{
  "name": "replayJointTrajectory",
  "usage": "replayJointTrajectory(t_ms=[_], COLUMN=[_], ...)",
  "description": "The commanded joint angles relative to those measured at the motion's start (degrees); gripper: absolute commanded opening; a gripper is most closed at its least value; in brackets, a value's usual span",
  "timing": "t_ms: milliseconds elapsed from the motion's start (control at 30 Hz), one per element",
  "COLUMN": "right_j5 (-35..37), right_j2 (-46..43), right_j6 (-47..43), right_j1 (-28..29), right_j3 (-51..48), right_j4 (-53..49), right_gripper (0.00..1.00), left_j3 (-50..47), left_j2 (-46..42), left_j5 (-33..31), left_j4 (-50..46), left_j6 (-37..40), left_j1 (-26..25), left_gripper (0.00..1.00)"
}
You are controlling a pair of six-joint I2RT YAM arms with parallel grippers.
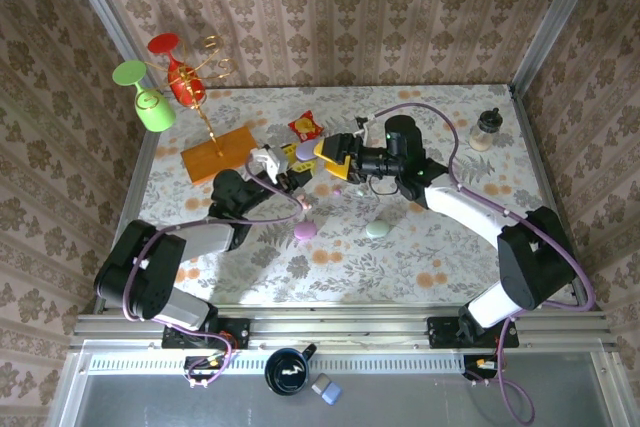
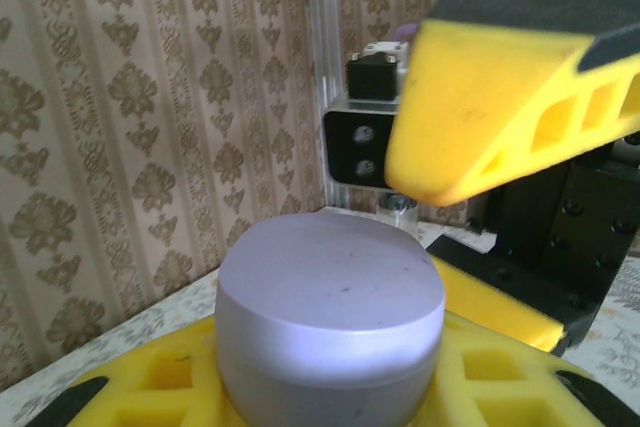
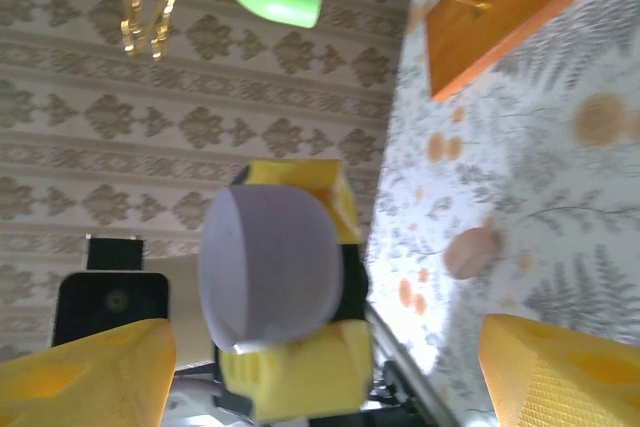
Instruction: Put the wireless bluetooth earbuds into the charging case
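The left arm (image 1: 190, 247) and right arm (image 1: 480, 212) are black-and-white, with purple cables (image 1: 424, 105) and yellow jaws.

The case (image 2: 330, 297) is pale lilac. The tabletop (image 1: 420, 262) carries a grey-leaf, orange-flower print. There is a green goblet (image 1: 155, 109) and a red goblet (image 1: 183, 82).

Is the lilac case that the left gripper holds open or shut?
Shut: the lilac case shows a smooth top and no raised lid in either wrist view.
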Motion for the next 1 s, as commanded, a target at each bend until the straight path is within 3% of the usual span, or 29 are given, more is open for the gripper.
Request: replayJointTrajectory(t_ms=[0,267,567,833,967], right_j5=[-3.7,-1.3,-0.7,-2.0,-1.5], right_j2=[1.5,0.6,0.8,2.6,2.6], right_j6=[7.5,7.2,7.1,8.2,7.5], right_j1=[1.3,1.4,1.3,1.3,1.2], right_j3=[-0.6,-2.1,-3.0,-2.7,-2.7], right_j4=[10.8,10.9,12.6,15.4,15.0], right_gripper=[0.79,0.61,0.49,0.24,0.2], left_j3=[2.1,-0.7,-3.5,-4.3,-4.8], left_j2=[0.9,-1.6,-4.9,-5.7,-6.0], left_j5=[-1.2,-1.9,-1.1,-0.7,-1.1], left_j4=[1.5,1.5,1.4,1.4,1.2], left_j6=[-1.5,-1.8,-3.2,-3.1,-2.5], left_j1=[-1.6,-2.6,-2.6,-2.6,-2.6], left_gripper=[0.23,0.23,0.23,0.24,0.31])
